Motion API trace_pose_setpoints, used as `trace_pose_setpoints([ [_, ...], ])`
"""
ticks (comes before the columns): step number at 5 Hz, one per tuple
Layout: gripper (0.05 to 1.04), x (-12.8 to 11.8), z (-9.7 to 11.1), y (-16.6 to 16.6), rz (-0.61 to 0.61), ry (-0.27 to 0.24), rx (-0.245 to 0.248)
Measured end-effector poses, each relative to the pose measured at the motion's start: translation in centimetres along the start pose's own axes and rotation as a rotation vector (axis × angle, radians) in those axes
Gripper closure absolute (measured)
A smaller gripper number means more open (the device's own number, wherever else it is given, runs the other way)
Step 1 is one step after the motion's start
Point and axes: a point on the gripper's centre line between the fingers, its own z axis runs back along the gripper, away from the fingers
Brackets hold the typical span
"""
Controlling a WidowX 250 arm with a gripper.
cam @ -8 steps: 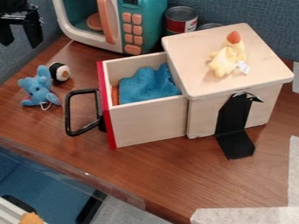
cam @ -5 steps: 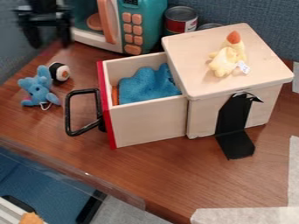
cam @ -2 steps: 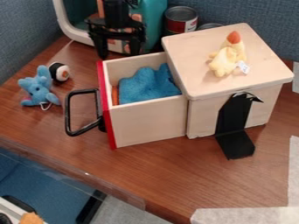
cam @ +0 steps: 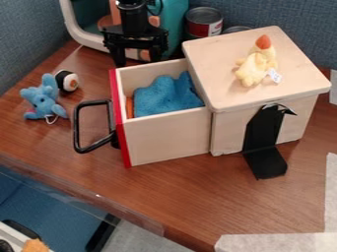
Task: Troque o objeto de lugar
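Which obj. is meant can't be told. Blue cloth [cam: 164, 96] is held in the pulled-out drawer [cam: 168, 138] of the wooden box [cam: 227, 130]; yellow plush [cam: 253, 71] is set on box top. Gripper [cam: 138, 61] is hung near drawer's far L corner, before the toy microwave [cam: 174, 17], fingers spread wide, w/ nothing gripped. Blue plush [cam: 45, 102] & sushi toy [cam: 67, 81] are placed L of drawer.

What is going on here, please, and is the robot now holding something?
Nothing is being held: the robot's open pincer hangs in front of the toy microwave, near the far left corner of the drawer. The drawer is pulled out, with a blue cloth inside. A yellow plush toy sits on the wooden box. Which object should be moved is not clear.
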Motion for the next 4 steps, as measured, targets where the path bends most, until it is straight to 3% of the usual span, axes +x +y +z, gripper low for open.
trace_pose_setpoints([
  [1,0.083,0.4,-0.4,-0.1,0.014,-0.022,-0.009],
  [3,0.126,0.2,-2.6,0.4,0.050,0.049,-0.011],
  [4,0.410,0.2,-2.7,0.6,0.041,0.055,-0.009],
])
